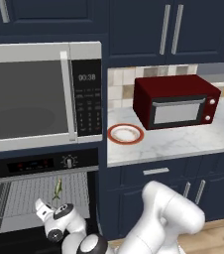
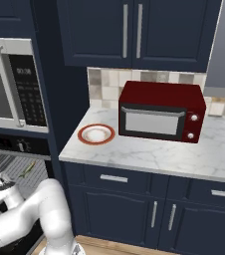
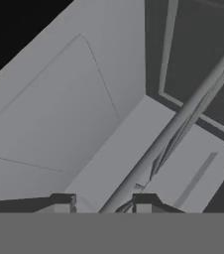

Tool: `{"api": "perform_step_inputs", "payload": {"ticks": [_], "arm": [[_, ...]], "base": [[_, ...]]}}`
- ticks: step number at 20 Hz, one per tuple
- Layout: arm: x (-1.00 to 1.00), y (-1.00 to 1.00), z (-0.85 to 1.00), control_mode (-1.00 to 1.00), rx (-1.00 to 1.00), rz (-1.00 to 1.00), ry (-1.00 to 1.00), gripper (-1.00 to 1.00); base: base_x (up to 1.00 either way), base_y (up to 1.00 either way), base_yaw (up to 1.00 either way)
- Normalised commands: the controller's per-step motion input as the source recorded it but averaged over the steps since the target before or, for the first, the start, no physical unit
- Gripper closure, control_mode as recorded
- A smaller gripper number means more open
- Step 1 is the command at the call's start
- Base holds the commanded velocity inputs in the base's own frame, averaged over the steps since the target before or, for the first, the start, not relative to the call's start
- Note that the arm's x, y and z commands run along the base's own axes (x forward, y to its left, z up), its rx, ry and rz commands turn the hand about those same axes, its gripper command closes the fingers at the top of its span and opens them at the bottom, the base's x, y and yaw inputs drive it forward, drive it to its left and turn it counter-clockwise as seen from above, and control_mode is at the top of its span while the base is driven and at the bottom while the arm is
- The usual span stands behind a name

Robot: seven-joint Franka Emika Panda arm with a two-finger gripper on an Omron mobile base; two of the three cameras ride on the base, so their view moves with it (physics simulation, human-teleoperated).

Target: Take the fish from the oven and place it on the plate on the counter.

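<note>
My jaws stand a little apart in the hand view, the two finger tips (image 3: 64,202) low in the picture with a gap between them and nothing held. A grey rail of the oven's wire rack (image 3: 183,119) runs slantwise up from that gap; whether it touches the tips I cannot tell. My gripper (image 1: 41,205) sits at the open mouth of the oven (image 1: 39,198), low and in front of the rack.

One fish (image 1: 57,189), slender and greenish-yellow, lies on the rack, just beyond and to the right of my hand, apart from it. One plate (image 1: 126,134), white with an orange-red rim, rests on the worktop (image 1: 183,141) beside the one red toaster oven (image 1: 176,101), with nothing on it.

One silver microwave (image 1: 39,94) sits above the oven; its display reads 00:38. The oven's own red digits are too small to read. Navy cabinets (image 2: 134,30) with silver handles stand above and below the worktop.
</note>
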Motion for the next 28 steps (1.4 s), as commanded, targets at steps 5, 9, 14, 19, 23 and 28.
{"api": "perform_step_inputs", "payload": {"ticks": [5,9,14,19,23,28], "arm": [[-0.61,0.13,-0.01,-1.0,0.0,0.1,0.09,1.0],[-0.65,0.18,-0.04,-1.0,0.0,0.09,0.15,1.0],[-0.66,0.2,-0.08,-1.0,0.0,0.06,0.16,1.0],[-0.74,0.17,-0.04,-1.0,0.0,0.07,0.21,1.0],[-0.79,0.17,-0.01,-1.0,0.0,0.08,0.19,1.0],[-0.83,0.15,0.0,-1.0,0.0,0.09,0.12,1.0]], "base": [[0.0,0.0,0.0],[0.0,0.0,0.0],[0.0,0.0,0.0],[0.0,0.0,0.0],[0.0,0.0,0.0],[0.0,0.0,0.0]]}}
